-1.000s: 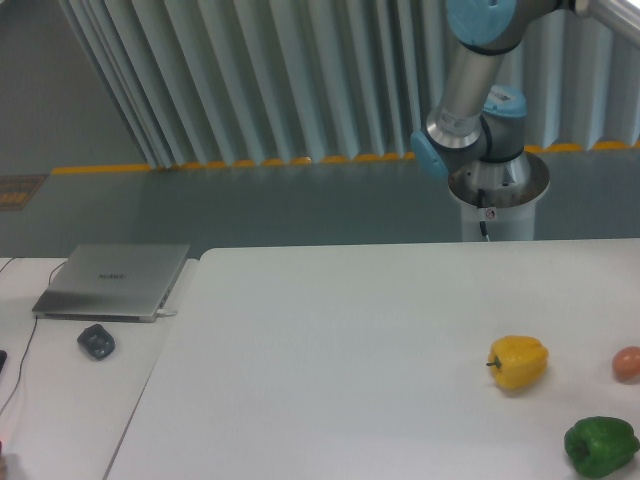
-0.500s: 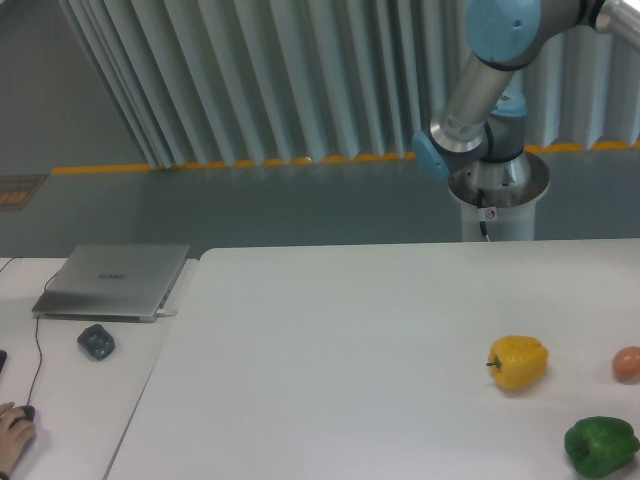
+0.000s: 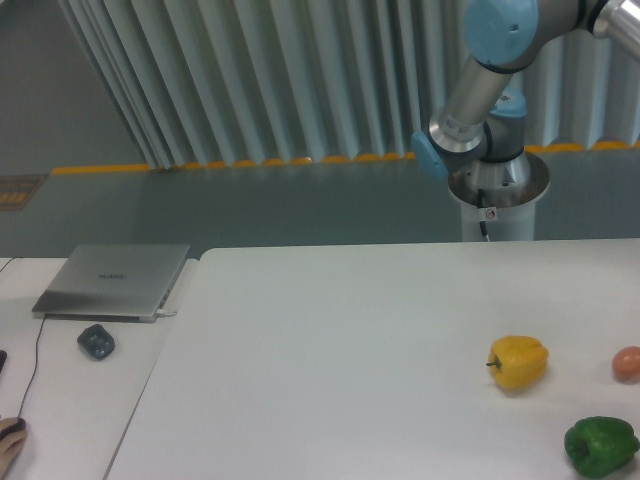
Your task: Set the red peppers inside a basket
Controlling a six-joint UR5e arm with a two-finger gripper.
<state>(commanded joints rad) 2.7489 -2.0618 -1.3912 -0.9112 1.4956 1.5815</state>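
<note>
While the arm's grey-and-blue elbow joint (image 3: pixel 470 135) has tilted a little further toward the right edge of view over the last second, nothing on the white table (image 3: pixel 330 340) has shifted. Gripper: out of view above the top right corner, so I cannot say whether it is released or clenched. Red pepper: not visible anywhere on the table; no basket visible either. Both may lie beyond the right or near edge.

Toward the near right corner of the table:
- glossy yellow bell pepper (image 3: pixel 517 362), inboard of the right edge
- pale orange-pink round fruit (image 3: pixel 627 363), cut by the right edge of view
- dark green bell pepper (image 3: pixel 600 446), nearest the front edge

Judgement: small repositioning only; no progress on the task can be confirmed yet.
</note>
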